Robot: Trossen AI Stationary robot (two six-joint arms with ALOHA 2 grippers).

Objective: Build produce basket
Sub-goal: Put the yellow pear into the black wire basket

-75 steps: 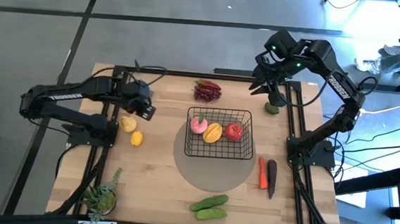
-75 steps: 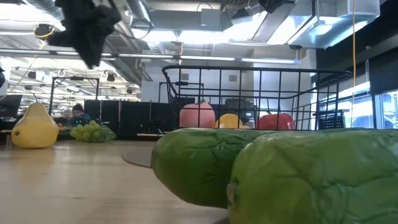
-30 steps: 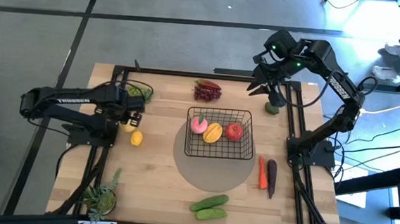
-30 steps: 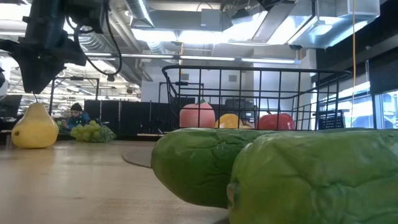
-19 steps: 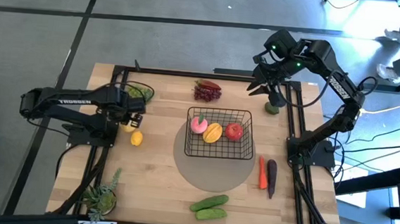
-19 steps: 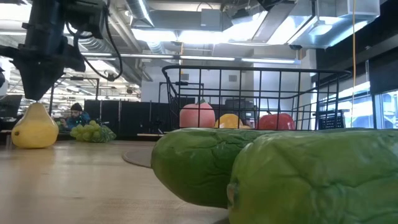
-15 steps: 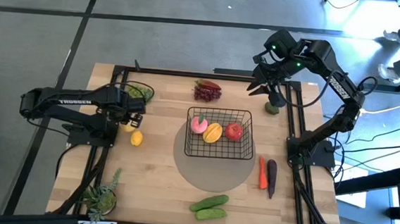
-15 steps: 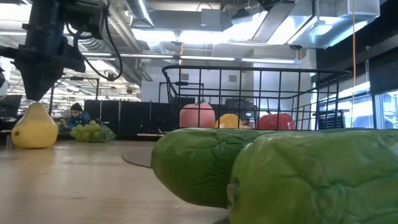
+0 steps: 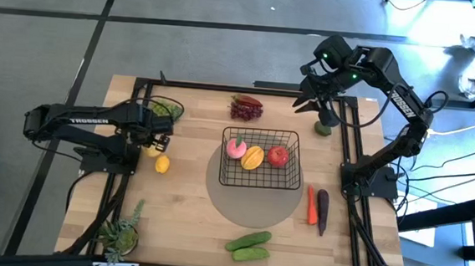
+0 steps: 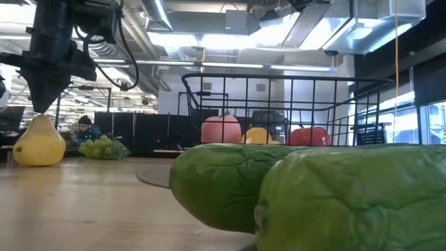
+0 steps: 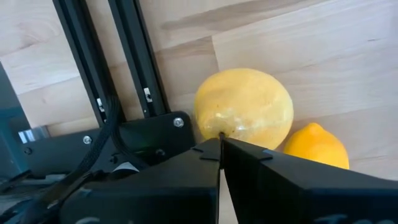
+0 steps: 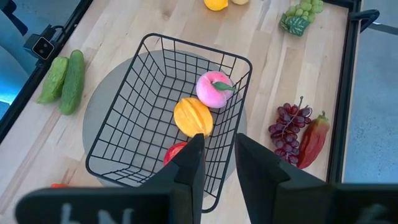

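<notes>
The basket (image 9: 260,158) stands in the middle of the table on a grey round mat (image 9: 248,192), so both arms can reach it. Inside lie already a pink peach (image 9: 236,148), a yellow-orange mango (image 9: 253,157) and a red apple (image 9: 278,156); in my judgement the task is only partly done.

The left gripper (image 11: 221,144) is down over the yellow pear (image 11: 244,109), at the left side of the table just beside its own black frame rail (image 11: 138,59). Its fingers are clenched together right at the small stem on top of the pear, probably because the stem is the only thin part for such a narrow grip. Whether the stem is really caught between them, I cannot tell. The lemon (image 11: 312,145) lies just beside the pear.

The right gripper (image 12: 217,158) waits high above the far right corner, with a narrow gap between its fingers and nothing in it.

Outside the basket remain the green grapes (image 9: 164,109), purple grapes (image 9: 244,109), carrot (image 9: 310,204), eggplant (image 9: 323,210) and two cucumbers (image 9: 249,244).

The only writing that I can read is "TROSSEN" on the left arm (image 9: 87,122); the white writing on the right arm is too small to read.
</notes>
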